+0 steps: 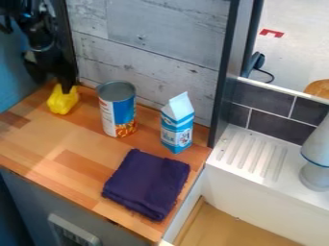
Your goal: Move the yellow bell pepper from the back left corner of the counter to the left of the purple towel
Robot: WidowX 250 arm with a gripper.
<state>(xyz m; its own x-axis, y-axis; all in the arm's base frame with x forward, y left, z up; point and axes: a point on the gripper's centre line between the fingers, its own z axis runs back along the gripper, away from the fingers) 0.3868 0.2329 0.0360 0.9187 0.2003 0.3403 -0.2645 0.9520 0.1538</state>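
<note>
The black gripper (pixel 65 82) hangs down at the upper left, its tip at the top of a yellow object (pixel 62 101) that rests on the wooden counter (pixel 57 139) by the back corner. Right of the yellow object stands an upright can (pixel 118 113) with a blue, white and orange label. A blue and white carton (pixel 177 126) with a peaked top stands farther right. In front of the carton and can lies a folded dark purple cloth (pixel 146 183).
A pale plank wall (pixel 147 53) runs behind the counter, with a dark upright post (pixel 226 72) at its right end. Right of the counter is a white sink with a ridged ledge (pixel 252 153), bearing a grey-white object (pixel 316 153) at the view's edge.
</note>
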